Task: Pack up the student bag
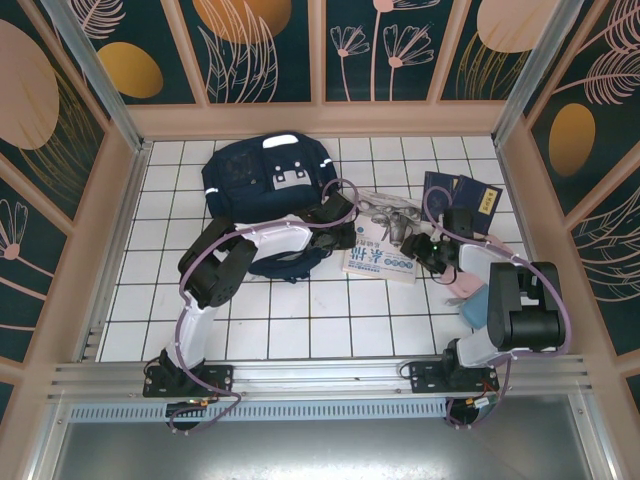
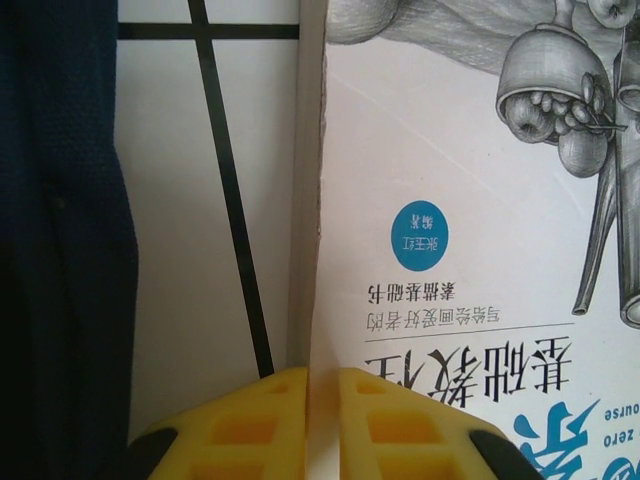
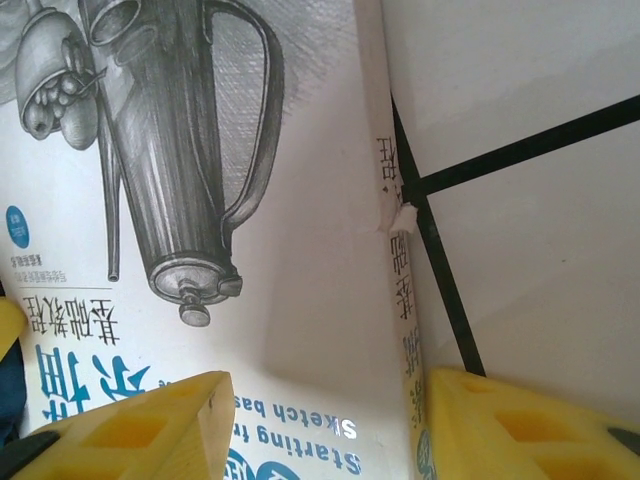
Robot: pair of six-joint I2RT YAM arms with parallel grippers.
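The student bag (image 1: 255, 175), dark navy with white stripes, lies at the back of the tiled table; its fabric fills the left edge of the left wrist view (image 2: 60, 250). To its right lies a white sketch book (image 1: 385, 258) with a pencil still life on the cover. My left gripper (image 1: 352, 232) is at the book's left edge, its yellow fingers pinched on that edge (image 2: 322, 375). My right gripper (image 1: 418, 245) stands open astride the book's spine side (image 3: 325, 385), one finger over the cover (image 3: 300, 260), the other over the tile beside the spine.
Two small dark blue booklets (image 1: 462, 193) lie at the back right. A pink and a light blue item (image 1: 470, 298) sit by the right arm's base. Wooden walls fence the table on three sides.
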